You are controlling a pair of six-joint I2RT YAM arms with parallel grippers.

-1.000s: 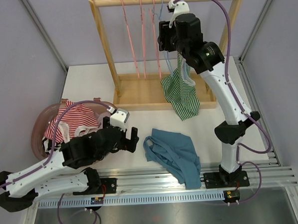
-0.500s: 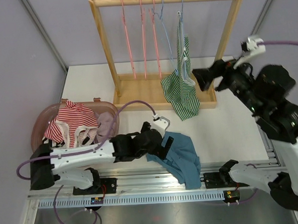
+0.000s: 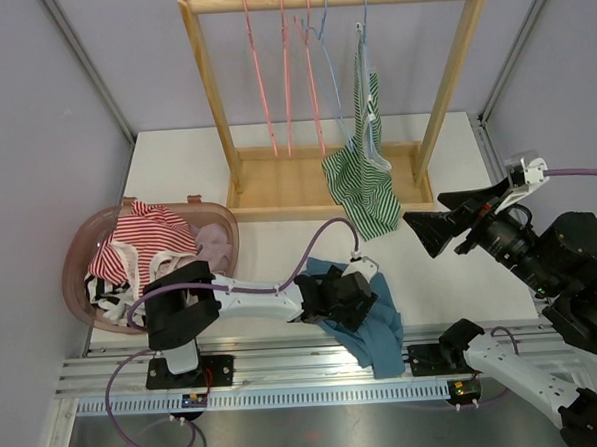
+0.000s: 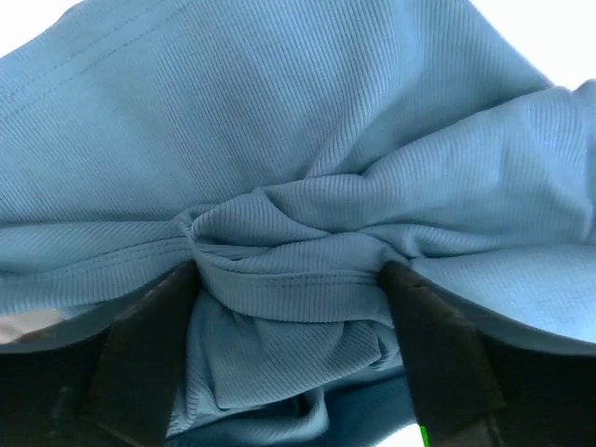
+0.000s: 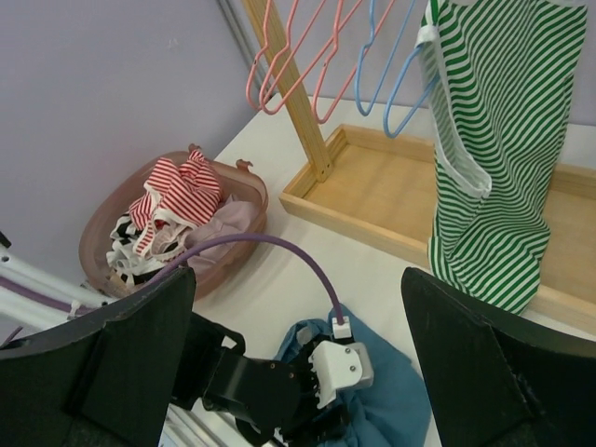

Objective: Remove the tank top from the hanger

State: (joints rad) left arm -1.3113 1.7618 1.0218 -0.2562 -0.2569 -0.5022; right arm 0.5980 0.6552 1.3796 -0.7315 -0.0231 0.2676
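- Presently the green-striped tank top point(image 3: 361, 180) hangs on a blue hanger point(image 3: 360, 55) from the top bar of the wooden rack point(image 3: 212, 98), toward the rack's right end. Its hem drapes down over the rack's base board.
- Several pink hangers point(image 3: 287, 74) hang bare on the same bar, to the left of the tank top.
- The right end effector point(image 3: 424, 235) is raised in the air to the right of the rack, well apart from the tank top. Its fingers are spread wide with nothing between them, and its wrist view looks across at the striped cloth and the rack.
- The left end effector point(image 4: 289, 279) is pressed down on a crumpled blue garment point(image 3: 379, 324) lying on the bench point(image 3: 176, 170) near the front edge, between the two arm bases.
- In the left wrist view its fingers point(image 4: 149, 345) stand apart on either side of a bunched fold of blue cloth, and the cloth touches both. The fold is not yet clamped.
- A brown basket point(image 3: 75, 255) sits at the left side of the bench, holding a red-striped garment point(image 3: 144, 237) among other clothes.
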